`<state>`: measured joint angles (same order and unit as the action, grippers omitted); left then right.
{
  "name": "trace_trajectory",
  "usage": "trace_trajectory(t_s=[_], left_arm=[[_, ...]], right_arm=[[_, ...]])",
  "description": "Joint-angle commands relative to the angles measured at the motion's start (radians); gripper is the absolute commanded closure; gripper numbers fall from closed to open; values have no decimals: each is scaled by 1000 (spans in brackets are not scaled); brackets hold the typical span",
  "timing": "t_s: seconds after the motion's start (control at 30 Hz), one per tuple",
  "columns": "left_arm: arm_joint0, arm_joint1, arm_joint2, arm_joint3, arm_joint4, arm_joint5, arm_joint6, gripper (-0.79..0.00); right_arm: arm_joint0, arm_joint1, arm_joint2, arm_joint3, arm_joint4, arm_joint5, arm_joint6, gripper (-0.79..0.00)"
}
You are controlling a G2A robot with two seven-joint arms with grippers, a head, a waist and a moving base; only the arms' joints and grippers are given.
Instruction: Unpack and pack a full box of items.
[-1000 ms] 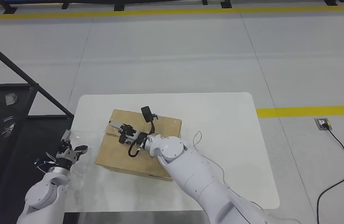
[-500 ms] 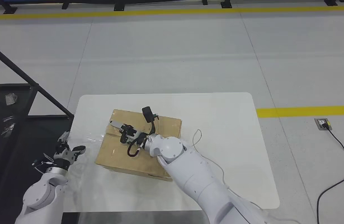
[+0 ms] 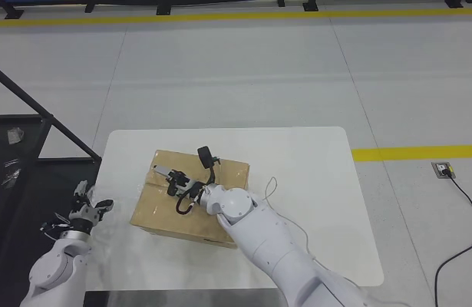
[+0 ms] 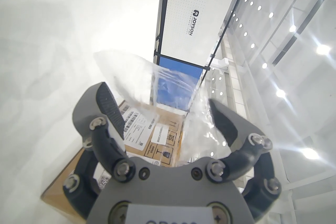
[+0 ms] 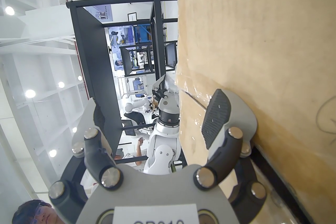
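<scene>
A brown cardboard box (image 3: 153,212) lies on the white table (image 3: 312,176), left of centre. My right gripper (image 3: 176,185) rests on the box's top near its left end. It is open, and in the right wrist view (image 5: 156,99) the back of one finger (image 5: 216,114) lies against the cardboard (image 5: 249,38). My left gripper (image 3: 82,209) hangs off the table's left edge, open. A strip of clear film (image 4: 131,70) stretches from the labelled box (image 4: 168,117) to the left gripper (image 4: 157,96) and clings around its fingers.
A black metal frame (image 3: 21,146) stands just left of the table, close to my left arm. A thin cable (image 3: 271,186) loops on the table beside the box. The table's right half offers free room.
My left gripper has drawn back to the left and toward the near edge, away from the box, stretching the clear film. The right gripper has barely moved on the box.
</scene>
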<state>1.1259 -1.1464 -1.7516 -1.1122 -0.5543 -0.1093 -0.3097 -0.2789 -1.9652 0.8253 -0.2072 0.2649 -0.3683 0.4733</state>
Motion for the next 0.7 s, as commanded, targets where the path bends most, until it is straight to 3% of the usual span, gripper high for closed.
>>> trace_trajectory(t_s=[0.0, 0.37, 0.67], left_arm=[[-2, 0, -2, 3, -5, 3, 7, -785], [-1, 0, -4, 4, -9, 10, 6, -785], [69, 9, -44, -34, 6, 1, -37, -785]], right_arm=[[0, 0, 3, -1, -4, -2, 0, -785], [-1, 1, 22, -4, -22, -1, -1, -785], [5, 0, 34, -11, -41, -4, 0, -785]])
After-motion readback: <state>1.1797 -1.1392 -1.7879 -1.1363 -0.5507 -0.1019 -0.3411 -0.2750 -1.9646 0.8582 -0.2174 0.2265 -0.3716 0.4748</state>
